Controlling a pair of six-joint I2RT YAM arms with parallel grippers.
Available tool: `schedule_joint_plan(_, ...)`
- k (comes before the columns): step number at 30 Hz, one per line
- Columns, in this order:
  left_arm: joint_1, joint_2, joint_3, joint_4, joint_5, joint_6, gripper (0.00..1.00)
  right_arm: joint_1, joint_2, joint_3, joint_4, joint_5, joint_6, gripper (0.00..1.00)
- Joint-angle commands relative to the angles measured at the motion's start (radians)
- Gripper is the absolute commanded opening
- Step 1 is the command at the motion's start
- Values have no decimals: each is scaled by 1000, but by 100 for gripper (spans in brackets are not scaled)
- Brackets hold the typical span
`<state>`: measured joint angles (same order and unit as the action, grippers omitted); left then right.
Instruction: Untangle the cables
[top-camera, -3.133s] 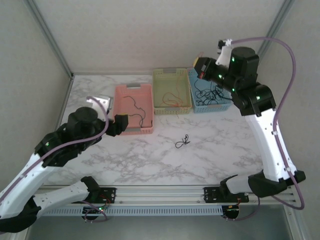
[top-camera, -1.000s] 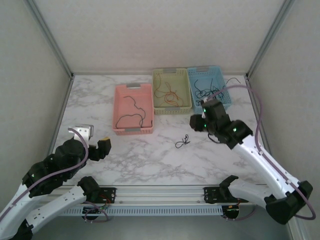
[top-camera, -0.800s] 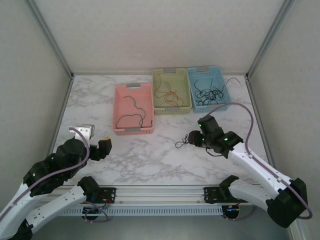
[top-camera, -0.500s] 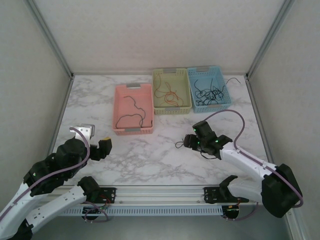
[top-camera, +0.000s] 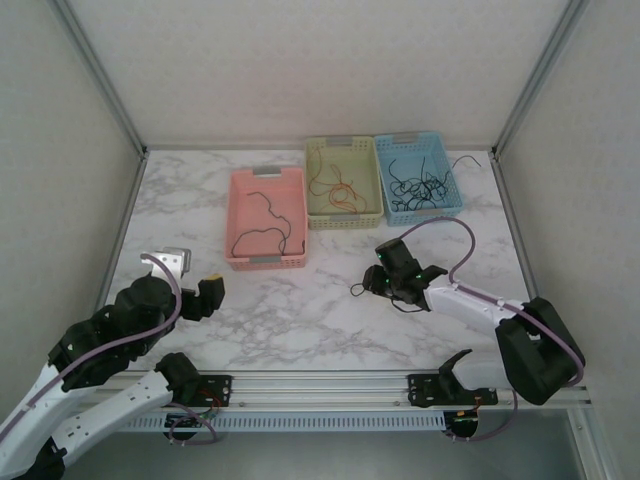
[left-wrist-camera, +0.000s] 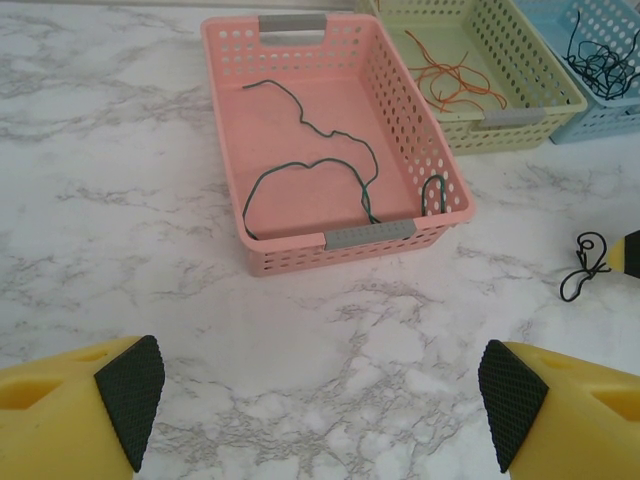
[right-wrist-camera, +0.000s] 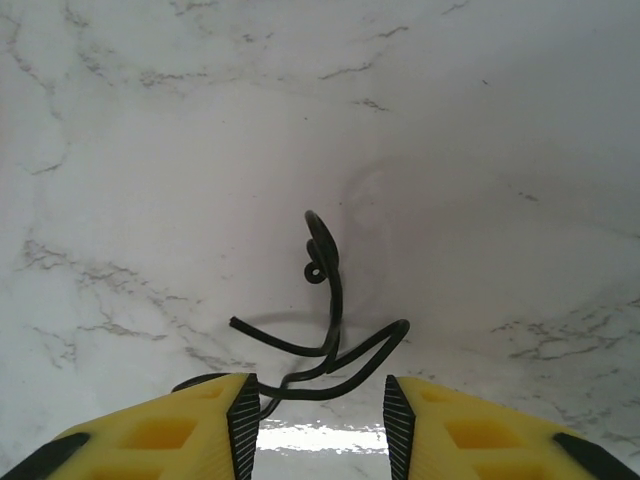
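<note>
A: Biggest first, go.

B: Marble surface (top-camera: 300, 330). Three baskets side by side at the far end: pink basket (top-camera: 266, 262), green basket (top-camera: 345, 219), blue basket (top-camera: 425, 212).

A: Arms?

B: Left fingers (left-wrist-camera: 130, 395) spread wide, holding nothing, hovering high over the near-left surface and facing the pink basket. Right fingers (right-wrist-camera: 243, 425) are down at mid-surface, parted, one on each side of the clump's near end. There's a gap around the wire, so not pinched.

A: Cables?

B: Green cable (left-wrist-camera: 310, 170) lies loose in the pink basket. Orange cables (left-wrist-camera: 455, 78) are in the green basket. Black cables (top-camera: 420, 185) are bunched in the blue basket, with one strand (top-camera: 465, 160) trailing over its right side.

A: What's left?

B: A small black clump (right-wrist-camera: 325, 340) on the open surface, in front of the green basket and well apart from it. It looks like a few looped strands twisted together.

A: Progress?

B: Late stage, I'd say. The colours are mostly sorted, and that clump needs picking apart and binning. Can't tell if the blue pile is knotted.
</note>
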<state>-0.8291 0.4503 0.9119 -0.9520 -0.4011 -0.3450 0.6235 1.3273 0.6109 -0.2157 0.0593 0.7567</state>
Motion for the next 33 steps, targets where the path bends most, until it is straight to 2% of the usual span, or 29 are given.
schedule_joint_plan(1, 12, 8, -11, 13, 10, -9, 85, 1, 40, 24, 40, 53, -14, 38)
schedule_joint_plan(13, 18, 18, -13, 15, 11, -7, 85, -5, 144, 73, 76, 46, -59, 19)
schedule_joint_plan(19, 19, 18, -13, 15, 13, -8, 85, -8, 171, 94, 60, 40, -62, 0)
schedule_joint_plan(25, 19, 19, -13, 16, 15, -8, 86, -8, 85, 86, 31, 46, -91, 0)
schedule_joint_plan(33, 19, 43, -4, 9, 9, -20, 86, -29, -154, 192, -175, 87, -160, 0)
